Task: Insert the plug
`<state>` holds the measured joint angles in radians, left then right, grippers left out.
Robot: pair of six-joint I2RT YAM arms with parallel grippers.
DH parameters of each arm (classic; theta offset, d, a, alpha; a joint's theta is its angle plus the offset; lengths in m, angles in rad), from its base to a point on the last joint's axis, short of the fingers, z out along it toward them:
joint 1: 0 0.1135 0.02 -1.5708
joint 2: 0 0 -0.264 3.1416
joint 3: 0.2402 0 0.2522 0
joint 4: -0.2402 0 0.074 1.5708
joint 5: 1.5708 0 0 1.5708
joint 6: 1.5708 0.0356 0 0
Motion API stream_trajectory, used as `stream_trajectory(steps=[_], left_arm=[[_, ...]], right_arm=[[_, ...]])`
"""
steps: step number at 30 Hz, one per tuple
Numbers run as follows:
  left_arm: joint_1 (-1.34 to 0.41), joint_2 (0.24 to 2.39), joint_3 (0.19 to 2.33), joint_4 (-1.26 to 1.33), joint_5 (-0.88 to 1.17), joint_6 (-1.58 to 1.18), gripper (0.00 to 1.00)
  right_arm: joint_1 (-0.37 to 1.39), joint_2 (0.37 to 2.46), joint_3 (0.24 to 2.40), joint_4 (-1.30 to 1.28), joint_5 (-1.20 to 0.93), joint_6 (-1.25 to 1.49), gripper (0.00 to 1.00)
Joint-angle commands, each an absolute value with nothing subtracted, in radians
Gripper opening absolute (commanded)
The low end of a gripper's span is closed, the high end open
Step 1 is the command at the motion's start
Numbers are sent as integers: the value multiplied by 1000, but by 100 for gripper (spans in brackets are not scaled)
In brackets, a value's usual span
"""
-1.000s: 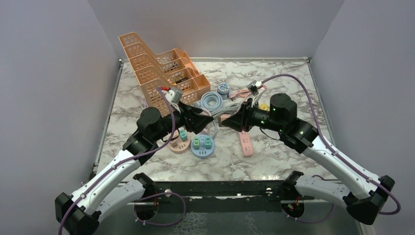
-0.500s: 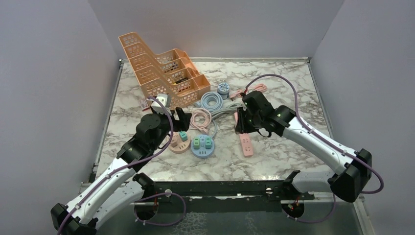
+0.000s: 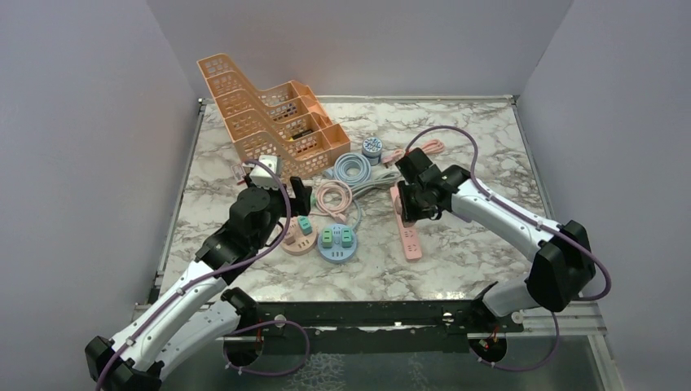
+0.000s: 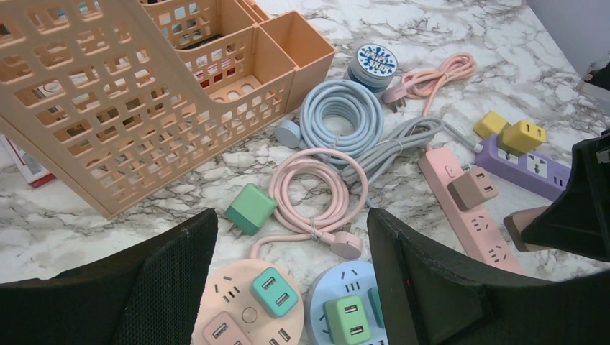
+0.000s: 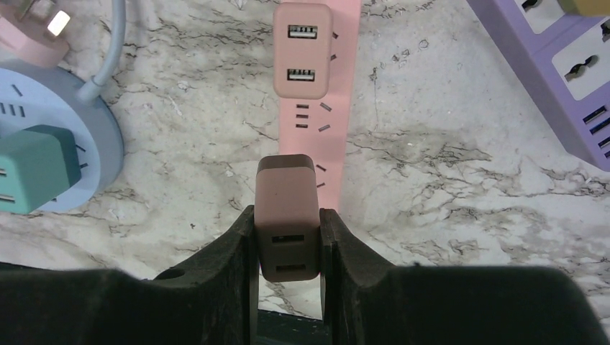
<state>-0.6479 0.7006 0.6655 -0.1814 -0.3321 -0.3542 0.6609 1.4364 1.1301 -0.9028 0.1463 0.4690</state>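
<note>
My right gripper (image 5: 288, 219) is shut on a brownish-pink USB plug (image 5: 286, 183), held by its sides. The plug hangs over the pink power strip (image 5: 338, 108), just below a pink adapter (image 5: 303, 50) that sits plugged into it. In the top view the right gripper (image 3: 405, 213) sits over the upper half of the strip (image 3: 411, 239). My left gripper (image 4: 288, 277) is open with nothing between its fingers, above the round pink socket (image 4: 234, 305) and the round blue socket (image 4: 345, 309). In the top view the left gripper (image 3: 298, 198) is left of the coiled pink cable.
An orange mesh organiser (image 3: 269, 122) stands at the back left. Coiled pink (image 4: 316, 190) and blue (image 4: 342, 115) cables and a loose green adapter (image 4: 250, 208) lie between the arms, and a purple strip (image 4: 529, 165) with yellow adapters lies under the right arm. The blue socket (image 5: 50, 165) lies left of the strip.
Both grippers have drawn apart from the table's middle. The right one has swung down over the pink strip with the plug. The left one has pulled back and opened a little wider.
</note>
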Motion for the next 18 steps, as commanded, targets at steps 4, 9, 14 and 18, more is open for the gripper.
stream_trajectory(steps=[4, 9, 14, 18], left_arm=[[-646, 743, 677, -138, -313, -449, 78], [-646, 750, 697, -163, -365, -450, 78], [-647, 746, 707, -165, -373, -401, 78], [-646, 742, 708, -161, -373, -365, 78]], right_arm=[[620, 1519, 1153, -863, 175, 402, 1], [608, 1563, 1160, -842, 136, 372, 1], [607, 1589, 1164, -824, 165, 353, 1], [607, 1616, 1184, -817, 128, 354, 1]])
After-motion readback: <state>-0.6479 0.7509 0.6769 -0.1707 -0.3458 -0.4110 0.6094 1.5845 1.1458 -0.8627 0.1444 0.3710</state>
